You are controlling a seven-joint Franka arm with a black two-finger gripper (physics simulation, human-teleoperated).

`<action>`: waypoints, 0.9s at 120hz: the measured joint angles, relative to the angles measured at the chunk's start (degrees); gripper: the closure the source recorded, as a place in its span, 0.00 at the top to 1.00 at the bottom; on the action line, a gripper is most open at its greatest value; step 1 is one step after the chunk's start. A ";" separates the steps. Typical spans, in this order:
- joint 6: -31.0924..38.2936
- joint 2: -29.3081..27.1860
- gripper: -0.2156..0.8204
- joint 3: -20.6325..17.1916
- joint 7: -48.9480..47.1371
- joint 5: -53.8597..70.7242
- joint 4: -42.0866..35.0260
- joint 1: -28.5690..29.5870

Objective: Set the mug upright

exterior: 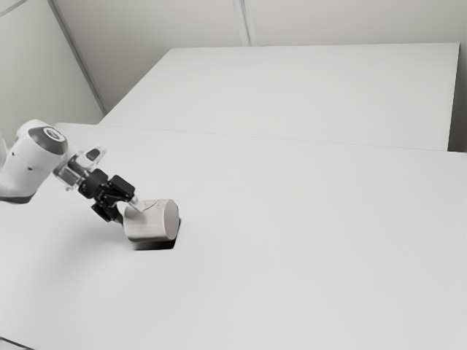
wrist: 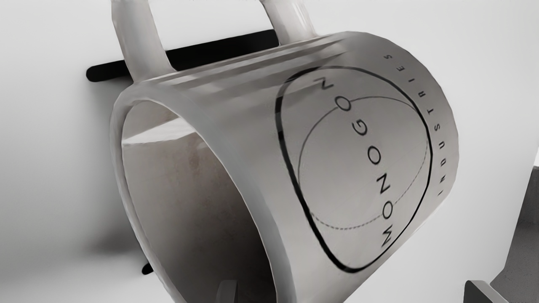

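In the exterior view my gripper (exterior: 127, 209) is at the mouth end of the mug (exterior: 150, 221), which lies on its side with its base toward the exterior view's right. The wrist view has the white mug (wrist: 252, 139) close up, lettering on its wall and its handle turned away from my fingers. My gripper (wrist: 351, 291) stands open, one fingertip over the mug's mouth and the other outside its wall, with a wide space between them. Whether either finger touches the mug, I cannot tell.
A white table (exterior: 292, 262) carries the mug. Black strips (wrist: 223, 50) show beside and beneath the mug, and a dark patch (exterior: 155, 246) lies along its lower side. Another white surface (exterior: 306, 95) stands beyond the table. A dark cable (exterior: 16, 343) crosses the near left corner.
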 joint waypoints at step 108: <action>3.35 0.60 0.08 -0.71 3.38 -5.03 5.27 -6.08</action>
